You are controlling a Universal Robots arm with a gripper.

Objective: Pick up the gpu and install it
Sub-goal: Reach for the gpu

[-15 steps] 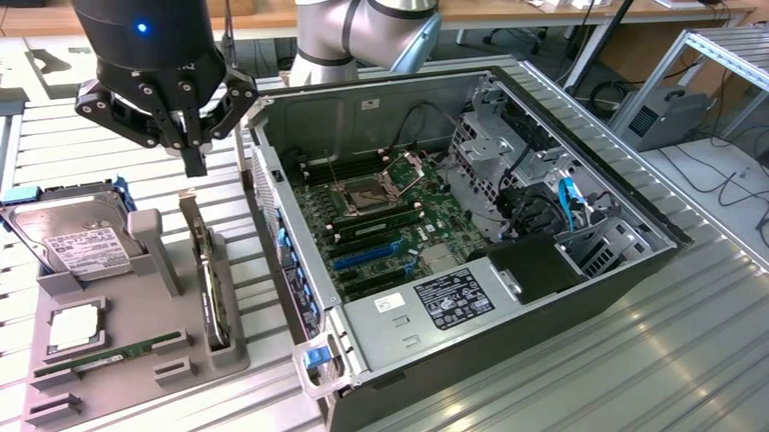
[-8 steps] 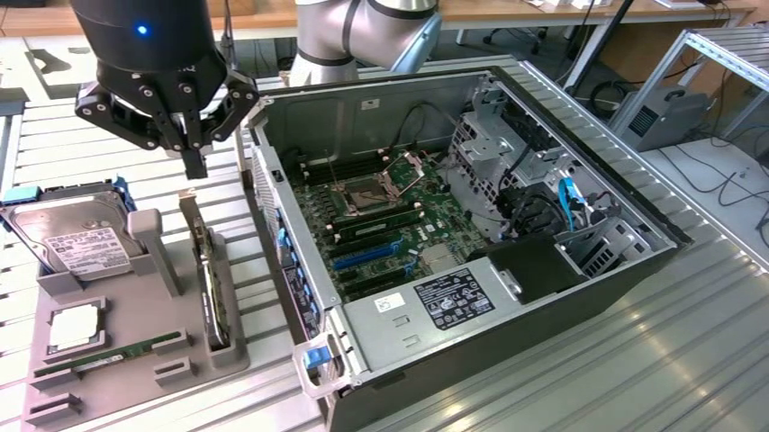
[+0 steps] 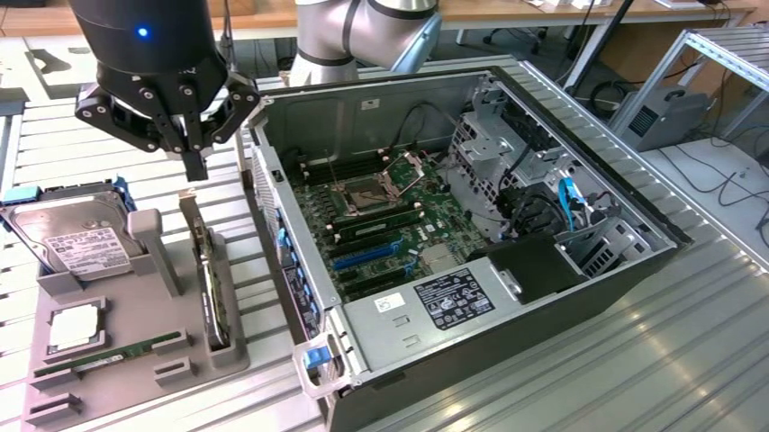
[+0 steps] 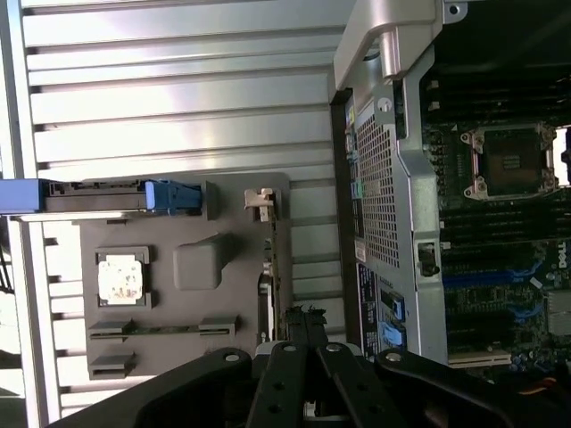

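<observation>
Claw (image 3: 194,162), fingers pressed together and empty, hangs just above the gpu (image 3: 214,297) standing on edge in a gray tray (image 3: 144,315) beside an open computer case (image 3: 541,346).

DELL on the motherboard; printed labels on the hard drive and computer case

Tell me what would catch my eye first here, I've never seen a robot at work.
The big open computer case sits in the middle, its green motherboard laid bare. At the exterior view's left, the black gripper hangs shut just above the gpu, which stands on edge in a grey tray. A silver hard drive stands at that tray's far end.
</observation>
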